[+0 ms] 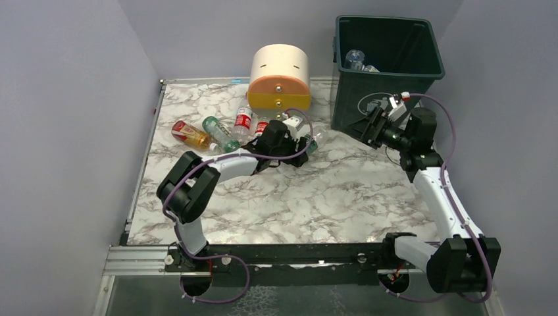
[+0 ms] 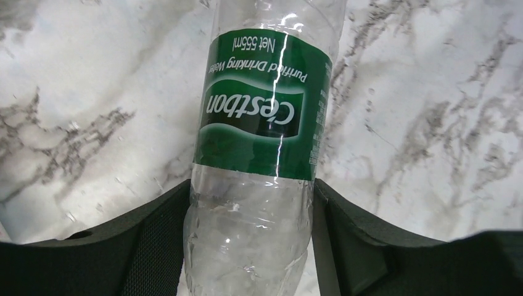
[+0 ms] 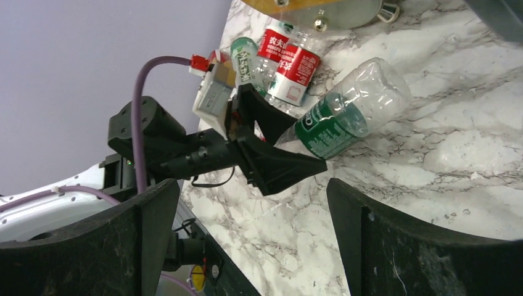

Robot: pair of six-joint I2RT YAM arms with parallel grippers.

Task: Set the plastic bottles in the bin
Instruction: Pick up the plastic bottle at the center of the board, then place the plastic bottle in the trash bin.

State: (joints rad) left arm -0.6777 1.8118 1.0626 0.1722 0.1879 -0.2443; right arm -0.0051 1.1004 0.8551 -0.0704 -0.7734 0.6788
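At the far right of the marble table (image 1: pixel 316 197) stands the dark green bin (image 1: pixel 347 99), upright, with two clear bottles (image 1: pixel 357 60) lying inside against its left wall. Left of it, at the far edge, sits the cream-and-orange drawer unit (image 1: pixel 279 76), which stands behind only the right end of the bottle cluster. The right gripper (image 1: pixel 368 128) hangs just in front of the bin's front wall, covering part of the white icon; its jaws are spread wide with nothing between them. The left gripper (image 1: pixel 301 146) is at the table's far middle, just near of the drawer unit. Its two fingers (image 2: pixel 142 246) press against opposite sides of the green-label bottle (image 2: pixel 262 123), which points right toward the bin; whether this bottle is clear of the tabletop cannot be told. Further left lie the loose bottles: two red-label bottles (image 1: pixel 245 122) just near of the drawer unit's front, a green-tinted bottle (image 1: pixel 220 135), and an orange-and-red bottle (image 1: pixel 189 133) farthest left. The held bottle's label reads "C'estbon", "Purified Drinking Water" and "Net 555ml"; the red labels bear white Chinese characters.
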